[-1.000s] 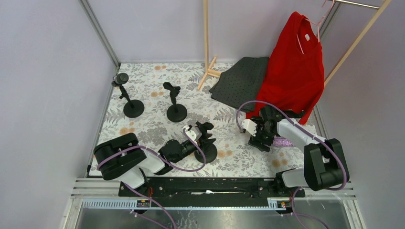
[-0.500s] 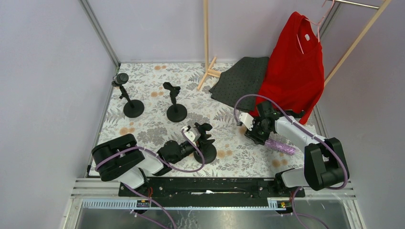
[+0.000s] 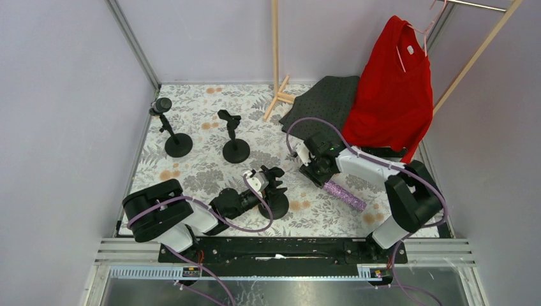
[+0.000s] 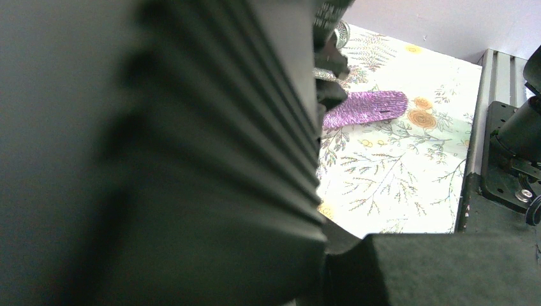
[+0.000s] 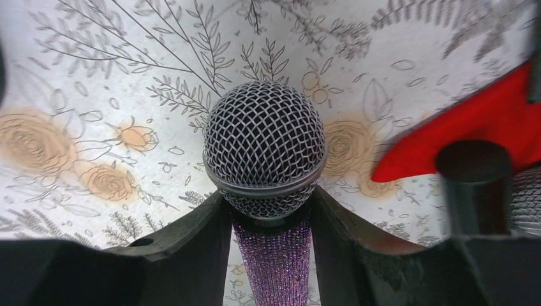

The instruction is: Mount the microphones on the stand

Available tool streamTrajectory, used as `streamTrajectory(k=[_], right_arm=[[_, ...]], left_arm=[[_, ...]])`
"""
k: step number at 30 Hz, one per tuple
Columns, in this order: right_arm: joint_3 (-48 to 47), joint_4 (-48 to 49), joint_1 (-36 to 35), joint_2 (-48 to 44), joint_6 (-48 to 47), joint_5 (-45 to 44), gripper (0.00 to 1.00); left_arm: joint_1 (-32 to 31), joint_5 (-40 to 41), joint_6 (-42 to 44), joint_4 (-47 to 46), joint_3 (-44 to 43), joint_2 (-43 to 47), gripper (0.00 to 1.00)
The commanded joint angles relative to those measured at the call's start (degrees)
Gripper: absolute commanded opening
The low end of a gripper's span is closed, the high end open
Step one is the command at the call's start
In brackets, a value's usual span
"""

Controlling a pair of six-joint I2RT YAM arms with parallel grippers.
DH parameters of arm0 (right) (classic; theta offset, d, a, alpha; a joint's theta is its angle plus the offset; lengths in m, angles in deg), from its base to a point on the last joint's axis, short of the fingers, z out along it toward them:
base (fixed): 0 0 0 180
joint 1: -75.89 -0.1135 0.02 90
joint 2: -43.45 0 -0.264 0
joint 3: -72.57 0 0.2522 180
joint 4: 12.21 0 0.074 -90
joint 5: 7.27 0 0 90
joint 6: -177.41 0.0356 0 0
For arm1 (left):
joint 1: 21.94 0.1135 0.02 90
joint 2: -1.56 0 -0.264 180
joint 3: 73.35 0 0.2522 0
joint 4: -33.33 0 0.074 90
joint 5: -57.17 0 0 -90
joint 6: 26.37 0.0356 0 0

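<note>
Standing far left, a black microphone point(image 3: 163, 104) sits atop its stand point(image 3: 178, 145). Left gripper point(image 3: 273, 181) hovers at the near stand point(image 3: 278, 204); its opening cannot be told. Right gripper point(image 5: 268, 203) clamps the purple microphone point(image 5: 265, 143) just below the mesh head.

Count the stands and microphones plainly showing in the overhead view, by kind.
Stands: 3 (far-left stand, middle stand, near stand)
Microphones: 2 (black microphone, purple microphone)
Total: 5
</note>
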Motion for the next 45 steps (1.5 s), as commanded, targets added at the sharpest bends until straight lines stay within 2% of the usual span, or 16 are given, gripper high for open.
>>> streamTrajectory(k=[1, 3, 6, 8, 10, 16, 20, 22, 24, 27, 31, 34, 37, 40, 45], right_arm=[[-0.23, 0.0, -1.85, 3.35, 5.97, -6.77, 0.17], [0.77, 2.09, -1.92, 3.83, 6.32, -6.76, 0.21], [1.76, 4.08, -1.97, 4.25, 6.17, -6.2, 0.36], [2.1, 4.02, -1.98, 4.98, 5.58, -6.32, 0.45], [2.45, 3.72, -1.98, 5.78, 5.04, -7.01, 0.52], [3.99, 2.93, -1.91, 6.11, 3.13, -7.5, 0.62], [4.83, 3.33, -1.99, 5.53, 2.22, -6.75, 0.62], [4.95, 3.76, -1.99, 5.06, 2.1, -6.3, 0.57], [4.85, 4.27, -1.85, 4.28, 2.31, -5.72, 0.44], [4.56, 5.14, -1.84, 2.51, 2.65, -4.95, 0.29], [4.25, 6.14, -1.85, -1.79, 3.81, -5.04, 0.15], [4.27, 7.37, -1.89, -7.51, 5.04, -5.46, 0.07], [4.39, 9.44, -1.92, -13.41, 6.74, -4.92, 0.02], [4.97, 11.65, -1.91, -19.27, 8.52, -4.06, 0.01], [6.47, 13.98, -1.84, -27.96, 9.58, 0.62, 0.0]], left_arm=[[-0.01, -0.96, 0.01, -4.61, 0.69, 1.18, 0.0], [0.05, -1.23, -0.1, -4.61, 0.6, 1.06, 0.0], [0.01, -1.63, -0.23, -4.14, 0.24, 0.77, 0.03], [0.05, -1.92, -0.24, -3.72, -0.13, 0.39, 0.09], [0.05, -2.3, -0.11, -3.76, -0.32, -0.1, 0.21], [0.05, -2.07, -0.49, -4.43, -0.23, -0.8, 0.28], [0.04, -1.93, -0.97, -4.43, -0.17, -0.8, 0.32], [0.05, -1.8, -1.19, -4.24, -0.17, -0.61, 0.35], [0.06, -1.73, -1.41, -3.61, -0.18, 0.1, 0.4], [0.06, -1.33, -1.59, -2.04, -0.11, 1.09, 0.53], [0.03, 0.02, -1.68, -1.62, 1.03, 2.1, 0.62], [0.03, 1.05, -1.76, -1.24, 2.07, 3.02, 0.74], [0.05, 1.41, -2.22, -0.77, 3.36, 4.52, 0.82], [0.06, 3.04, -3.53, -0.73, 5.01, 6.63, 0.87], [-0.03, 1.15, -3.51, -0.96, 8.22, 12.7, 0.88]])
